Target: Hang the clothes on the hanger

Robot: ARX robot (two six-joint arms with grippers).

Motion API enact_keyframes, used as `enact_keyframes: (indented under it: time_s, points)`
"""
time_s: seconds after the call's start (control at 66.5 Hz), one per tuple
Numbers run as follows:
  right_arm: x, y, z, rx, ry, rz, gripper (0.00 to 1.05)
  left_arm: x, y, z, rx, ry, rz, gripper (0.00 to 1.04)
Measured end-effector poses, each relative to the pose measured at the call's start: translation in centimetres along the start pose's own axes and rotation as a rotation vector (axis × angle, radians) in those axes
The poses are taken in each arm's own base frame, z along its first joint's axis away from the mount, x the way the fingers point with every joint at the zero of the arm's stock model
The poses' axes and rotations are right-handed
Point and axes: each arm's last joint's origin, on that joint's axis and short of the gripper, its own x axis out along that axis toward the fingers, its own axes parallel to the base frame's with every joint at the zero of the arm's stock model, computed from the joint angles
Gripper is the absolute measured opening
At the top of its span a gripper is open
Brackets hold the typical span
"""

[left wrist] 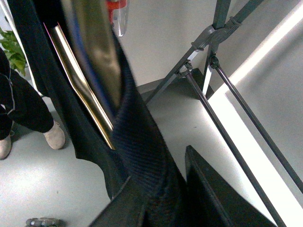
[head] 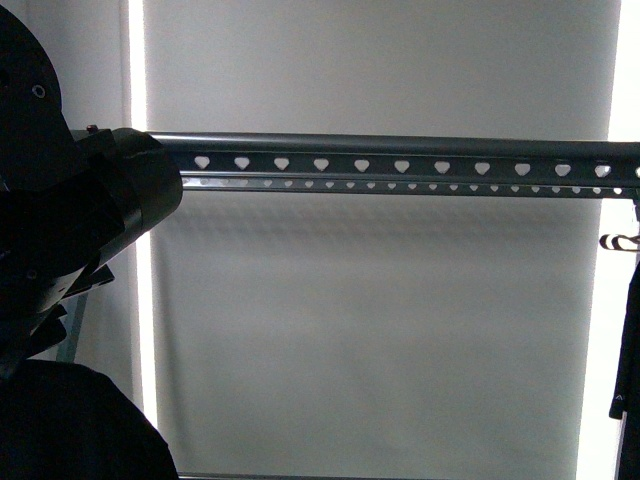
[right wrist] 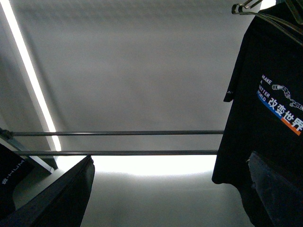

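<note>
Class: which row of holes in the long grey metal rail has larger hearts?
The upper row on the grey metal rail; the lower row has smaller holes.

Dim, backlit: daylight glares in strips beside the pale grey window blind (head: 380, 300). Left wrist view's foreground is blurred.

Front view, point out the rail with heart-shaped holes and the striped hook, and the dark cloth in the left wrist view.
rail (head: 380, 150), front view, band above the holes.
striped hook (head: 616, 241), front view, striped part.
dark cloth (left wrist: 142, 156), left wrist view, thick ribbed fold.
</note>
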Motion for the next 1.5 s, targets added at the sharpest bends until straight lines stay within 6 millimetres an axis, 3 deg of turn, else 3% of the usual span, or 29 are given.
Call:
enact_keyframes:
  time_s: [0.12,0.24,0.361,0.586,0.676,0.797,0.977,1.217,1.398,1.503]
  points:
    - [0.0,0.0,0.0,0.0,0.0,0.0,0.97,0.3,0.0,0.2,-0.049,0.012,0.0,0.05]
    - [0.0,0.0,0.0,0.0,0.0,0.0,0.97,0.3,-0.1,0.2,-0.063,0.024,-0.015,0.04]
    - [0.0,0.0,0.0,0.0,0.0,0.0,0.97,0.2,0.1,0.1,-0.108,-0.016,-0.136,0.04]
    - [0.0,0.0,0.0,0.0,0.0,0.0,0.97,-2.6,2.2,0.4,-0.113,-0.023,-0.399,0.04]
    - [0.0,0.0,0.0,0.0,0.0,-0.001,0.97,-3.6,3.5,0.6,-0.07,-0.01,-0.524,0.04]
    - [0.0,0.0,0.0,0.0,0.0,0.0,0.97,-4.1,3.9,1.3,-0.023,-0.008,-0.65,0.04]
    - [0.0,0.0,0.0,0.0,0.0,0.0,0.97,-3.7,5.2,1.5,0.087,0.008,-0.762,0.04]
    - [0.0,0.0,0.0,0.0,0.0,0.0,0.97,-3.7,7.2,1.9,0.272,0.059,-1.091,0.04]
    - [0.0,0.0,0.0,0.0,0.0,0.0,0.97,-4.2,10.3,2.8,0.408,0.099,-1.308,0.04]
    - [0.0,0.0,0.0,0.0,0.0,0.0,0.97,-5.0,12.2,3.3,0.503,0.159,-1.529,0.04]
